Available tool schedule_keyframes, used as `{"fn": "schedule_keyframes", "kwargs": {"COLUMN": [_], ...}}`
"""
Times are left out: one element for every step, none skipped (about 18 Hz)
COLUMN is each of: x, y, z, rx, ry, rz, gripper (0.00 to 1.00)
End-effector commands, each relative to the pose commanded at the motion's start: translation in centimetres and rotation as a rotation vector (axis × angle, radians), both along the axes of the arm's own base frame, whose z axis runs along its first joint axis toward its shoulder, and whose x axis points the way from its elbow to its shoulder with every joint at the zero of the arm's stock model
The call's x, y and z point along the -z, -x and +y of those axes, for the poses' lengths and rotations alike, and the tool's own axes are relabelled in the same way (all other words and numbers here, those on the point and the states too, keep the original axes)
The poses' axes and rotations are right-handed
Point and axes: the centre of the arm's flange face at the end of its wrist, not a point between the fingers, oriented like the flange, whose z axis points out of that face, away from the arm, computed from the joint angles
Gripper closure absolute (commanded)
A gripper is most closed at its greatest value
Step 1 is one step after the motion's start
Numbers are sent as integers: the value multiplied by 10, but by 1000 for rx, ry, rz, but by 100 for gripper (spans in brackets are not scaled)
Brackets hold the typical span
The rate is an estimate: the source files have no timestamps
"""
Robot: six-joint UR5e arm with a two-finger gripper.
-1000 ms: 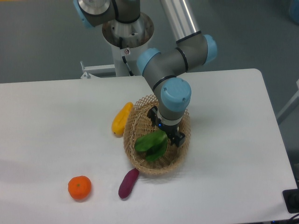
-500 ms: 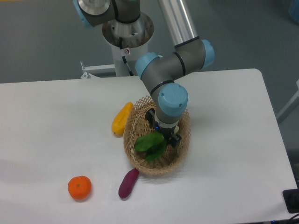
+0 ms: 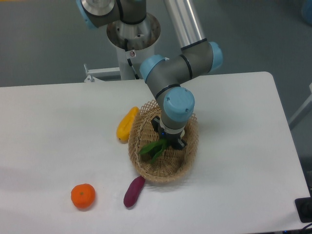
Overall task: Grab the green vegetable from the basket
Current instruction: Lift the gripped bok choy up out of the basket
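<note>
Bok choy point(image 3: 152, 147) lies inside the basket point(image 3: 187, 163), left of centre, on the woven floor. The dark leaves and a bit of the pale stem end show — the leaves fan out toward lower-left. The pale stem end peeks out right of the wrist, so I judge the long axis runs lower-left to upper-right, stem end up by the fingers, leaves pointing away from them.

Gripper point(image 3: 170, 141) sits low in the basket, right at the upper-right end of the leaves, touching or nearly so. Wrist housing covers most of it; only dark finger bits peek out below. Whether the fingers are spread or closed on the stem — cannot tell from this view. Leaves look bunched and narrow near the fingers, which may mean a pinch, but that is a guess.

Key relation: the veg extends to both sides of the fingers, so a grasp would sit near the middle, not at one end. Expect the leafy end to droop if lifted. A straight-up lift should clear the rim, since the veg is well inside the left wall.

On the desk outside the basket: yellow veg point(image 3: 126, 124) just beside the left rim, purple sweet potato point(image 3: 134, 191) near the front rim, orange point(image 3: 83, 196) well apart to the left.
</note>
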Motion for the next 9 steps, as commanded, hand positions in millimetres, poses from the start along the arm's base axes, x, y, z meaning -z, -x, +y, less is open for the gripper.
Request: {"fn": "schedule_keyframes", "kwargs": {"x": [-1,-3,-5,-11,-17,-28,-37,-46,-55], "y": [0,0,2,5,8,12,16,21,27], "z": [0,1,0,3,4,6,8,11,13], "rx": [0,1,0,0,-2,1,0,-2,-5], "ry": [-3,-4,-3,-11,-14,-24,-27,-26,-22], "rz": [1,0,1,11,16,28,29,28,24], "gripper": [97,97,97,97,97,96,96,96,96]}}
